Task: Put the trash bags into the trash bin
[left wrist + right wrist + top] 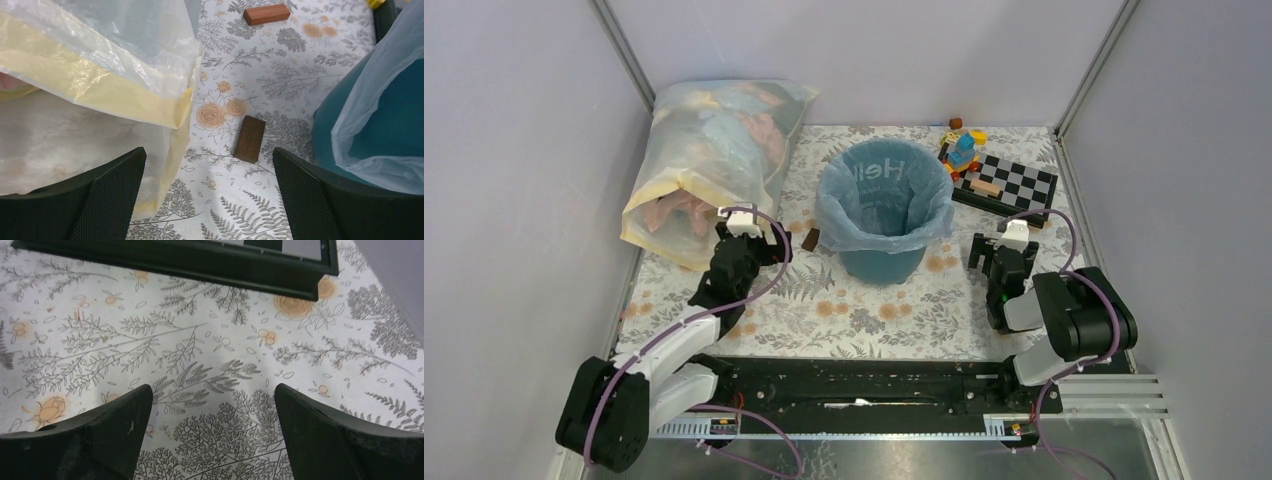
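Observation:
The teal-blue trash bin (882, 263) stands upright at the table's middle. The pale-blue trash bag (869, 215) with white "Hello" lettering lines it, its mouth folded out over the rim. In the left wrist view the bin (385, 130) and the bag's hanging edge (360, 115) show at the right. My left gripper (746, 238) is open and empty, left of the bin, over the tablecloth (208, 200). My right gripper (1002, 252) is open and empty, right of the bin, above bare cloth (210, 405).
A large clear yellowish bag (709, 160) stuffed with cloth lies at the back left, close to my left fingers (100, 75). A dark wooden block (249, 138) lies between it and the bin, and a reddish block lies farther back. A checkerboard (1006, 182) with toy blocks sits back right.

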{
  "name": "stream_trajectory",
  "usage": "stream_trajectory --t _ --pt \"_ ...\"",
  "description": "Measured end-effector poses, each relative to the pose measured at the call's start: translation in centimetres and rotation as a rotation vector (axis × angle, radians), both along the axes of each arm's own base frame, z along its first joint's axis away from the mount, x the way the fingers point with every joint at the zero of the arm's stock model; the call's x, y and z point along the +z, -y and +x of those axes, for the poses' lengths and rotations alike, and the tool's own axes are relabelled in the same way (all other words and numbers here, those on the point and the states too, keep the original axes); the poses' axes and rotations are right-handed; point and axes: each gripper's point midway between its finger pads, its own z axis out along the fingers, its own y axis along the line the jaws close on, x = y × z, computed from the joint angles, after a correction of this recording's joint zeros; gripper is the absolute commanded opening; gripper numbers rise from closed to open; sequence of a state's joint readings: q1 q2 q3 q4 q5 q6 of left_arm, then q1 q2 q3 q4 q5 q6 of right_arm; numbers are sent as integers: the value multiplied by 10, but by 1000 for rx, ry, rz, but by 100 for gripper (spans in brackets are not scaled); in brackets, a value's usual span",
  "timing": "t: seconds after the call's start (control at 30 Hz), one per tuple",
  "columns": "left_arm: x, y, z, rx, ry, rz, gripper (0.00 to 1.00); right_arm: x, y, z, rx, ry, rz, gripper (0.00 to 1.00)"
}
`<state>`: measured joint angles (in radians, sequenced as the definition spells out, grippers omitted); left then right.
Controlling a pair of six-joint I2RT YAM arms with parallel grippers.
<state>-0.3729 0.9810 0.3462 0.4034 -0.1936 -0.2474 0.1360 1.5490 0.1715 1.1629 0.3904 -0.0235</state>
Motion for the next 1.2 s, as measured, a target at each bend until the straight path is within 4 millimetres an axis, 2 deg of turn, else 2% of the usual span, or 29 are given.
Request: stream_trajectory --t 0.07,0.17,0.4,0.47,0.6,0.67,0.77,0.9,1.2 --pt "-3 -1 2 -5 2 36 99 1 2 1 -3 6 6 100" --pt "-6 -7 4 9 18 70 99 12 3 9 -4 57 15 100" --pt "-19 -49 20 130 20 152 99 19 2 14 -3 83 18 100" --pt "-31 -58 23 141 34 177 99 20 2 14 -3 84 18 100" --pt "-70 -70 19 120 -31 232 98 20 2 14 -3 84 18 100" --pt "-77 -72 23 105 -49 245 99 20 2 14 -3 84 18 100" --pt "-73 -76 36 111 5 228 99 20 2 14 -3 84 18 100" --pt "-78 -91 42 152 9 210 99 20 2 14 -3 84 18 100" --pt "-64 -91 48 165 68 182 99 20 2 15 -3 85 18 100"
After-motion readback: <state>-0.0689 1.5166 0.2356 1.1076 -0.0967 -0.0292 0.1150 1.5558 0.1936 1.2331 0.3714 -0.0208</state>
